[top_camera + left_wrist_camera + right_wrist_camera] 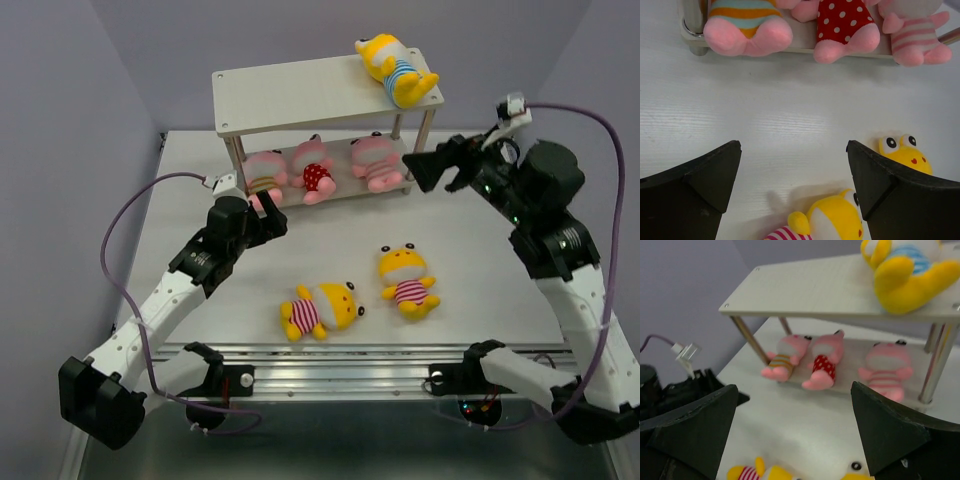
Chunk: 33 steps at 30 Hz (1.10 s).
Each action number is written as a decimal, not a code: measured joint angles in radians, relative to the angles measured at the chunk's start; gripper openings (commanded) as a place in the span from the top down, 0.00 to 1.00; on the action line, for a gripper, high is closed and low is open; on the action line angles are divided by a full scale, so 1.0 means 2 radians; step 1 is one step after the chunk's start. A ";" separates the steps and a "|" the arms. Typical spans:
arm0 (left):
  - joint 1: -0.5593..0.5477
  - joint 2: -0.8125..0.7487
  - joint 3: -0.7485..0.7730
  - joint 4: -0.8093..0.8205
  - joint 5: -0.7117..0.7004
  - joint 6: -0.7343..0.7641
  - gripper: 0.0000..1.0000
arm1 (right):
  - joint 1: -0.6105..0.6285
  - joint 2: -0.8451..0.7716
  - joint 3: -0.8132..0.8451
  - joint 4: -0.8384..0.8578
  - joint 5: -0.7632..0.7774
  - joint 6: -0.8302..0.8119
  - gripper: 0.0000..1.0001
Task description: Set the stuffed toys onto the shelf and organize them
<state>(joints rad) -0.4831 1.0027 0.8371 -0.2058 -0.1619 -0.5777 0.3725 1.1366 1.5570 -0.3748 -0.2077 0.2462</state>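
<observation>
The wooden shelf stands at the back of the table. A yellow toy with a blue striped body lies on the right end of its top board. Three pink toys sit side by side on the lower board: one with orange stripes, one with red polka dots, one with pink stripes. Two yellow toys with red stripes lie on the table, one lower and one to its right. My left gripper is open and empty in front of the shelf's left end. My right gripper is open and empty by the shelf's right legs.
The table's front rail runs between the arm bases. A purple cable loops left of the left arm and another arcs over the right arm. Grey walls close in the left and back.
</observation>
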 measured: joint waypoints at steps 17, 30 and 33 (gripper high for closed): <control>0.000 0.014 0.000 0.004 0.013 0.000 0.01 | 0.002 -0.051 -0.350 -0.123 0.054 0.179 0.00; 0.000 0.017 0.000 0.004 0.005 -0.001 0.01 | 0.155 0.030 -0.382 -0.187 0.213 0.248 0.11; 0.000 0.019 0.000 0.004 -0.003 -0.003 0.01 | 0.168 0.056 -0.374 -0.202 0.256 0.261 0.19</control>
<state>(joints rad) -0.4831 1.0409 0.8371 -0.1982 -0.1673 -0.5831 0.7082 1.2476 0.8085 -0.7788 0.3038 0.7685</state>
